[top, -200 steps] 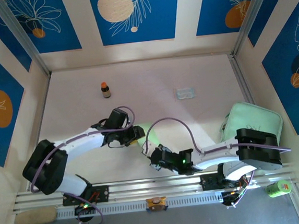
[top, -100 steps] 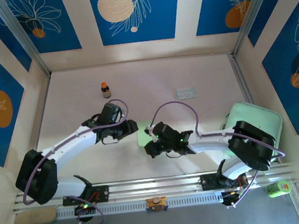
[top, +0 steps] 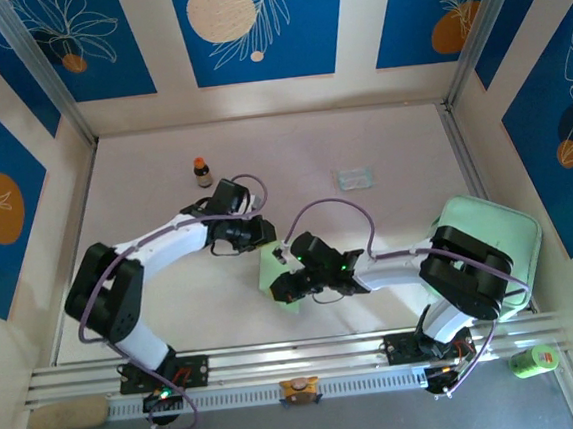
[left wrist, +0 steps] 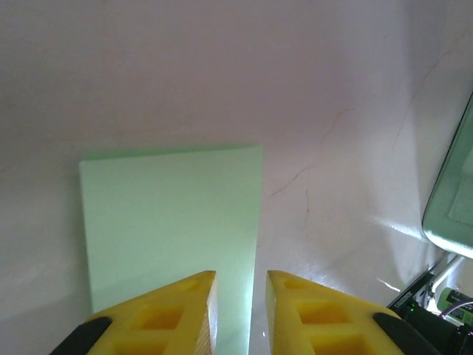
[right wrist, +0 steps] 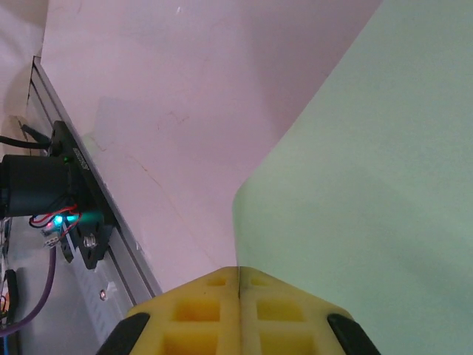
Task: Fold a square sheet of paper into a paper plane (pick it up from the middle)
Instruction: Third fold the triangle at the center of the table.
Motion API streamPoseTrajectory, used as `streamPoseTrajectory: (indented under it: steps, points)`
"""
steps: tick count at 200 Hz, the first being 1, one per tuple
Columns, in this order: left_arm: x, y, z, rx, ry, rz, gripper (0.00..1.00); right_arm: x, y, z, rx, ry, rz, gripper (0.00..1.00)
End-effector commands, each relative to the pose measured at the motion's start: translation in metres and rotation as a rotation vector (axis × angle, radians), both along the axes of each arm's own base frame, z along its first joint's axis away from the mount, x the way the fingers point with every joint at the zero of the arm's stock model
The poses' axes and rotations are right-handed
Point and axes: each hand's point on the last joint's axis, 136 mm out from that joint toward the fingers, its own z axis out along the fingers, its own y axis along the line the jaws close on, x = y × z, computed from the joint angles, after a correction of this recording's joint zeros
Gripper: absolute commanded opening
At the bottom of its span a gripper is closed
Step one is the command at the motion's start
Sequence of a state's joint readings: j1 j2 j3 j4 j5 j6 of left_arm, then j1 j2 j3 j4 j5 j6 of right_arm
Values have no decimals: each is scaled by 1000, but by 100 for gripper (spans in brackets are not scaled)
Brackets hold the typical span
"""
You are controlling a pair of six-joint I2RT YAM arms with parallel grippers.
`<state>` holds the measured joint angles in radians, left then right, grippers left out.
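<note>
Nearest the rail, the right gripper (top: 285, 287) is seen from above, low over the bench (top: 380, 136). In its wrist view the jaws are pressed together, and the square sheet of paper (right wrist: 369, 185) spreads up and to the right from their seam, so the sheet's near edge is judged to be pinched there. The sheet is found between the two grippers, held by its edge in the right one. At its far side the left gripper (left wrist: 240, 279) is held with its jaws a narrow gap apart above the sheet's right-hand edge. There the sheet is shown as an oblong running straight away from the jaws, a shape largely covered by the arms in the top view. Farther back, a brown bottle (top: 201, 172) and a clear packet (top: 356, 177) are seen well apart from it.
</note>
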<state>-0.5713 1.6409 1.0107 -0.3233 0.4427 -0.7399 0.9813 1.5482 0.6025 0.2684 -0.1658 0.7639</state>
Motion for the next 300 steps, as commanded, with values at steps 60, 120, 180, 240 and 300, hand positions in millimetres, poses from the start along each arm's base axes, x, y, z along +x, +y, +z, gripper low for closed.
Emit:
streamPoseTrajectory:
  steps: [60,120,180,240,300]
  points:
    - [-7,-12,-63,-3,131,-89,19,-1,-7,-1,3,12,-20,4]
    - [-17,-4,-84,33,162,-89,18,14,-22,-13,-115,-11,-89,4]
    - [-17,-3,-83,36,160,-84,17,29,-35,-19,-205,-33,-128,4]
    - [-17,-2,-79,34,151,-77,17,34,-42,-29,-297,-40,-154,4]
    - [-17,-2,-77,32,149,-74,17,30,-48,-33,-330,-37,-163,4]
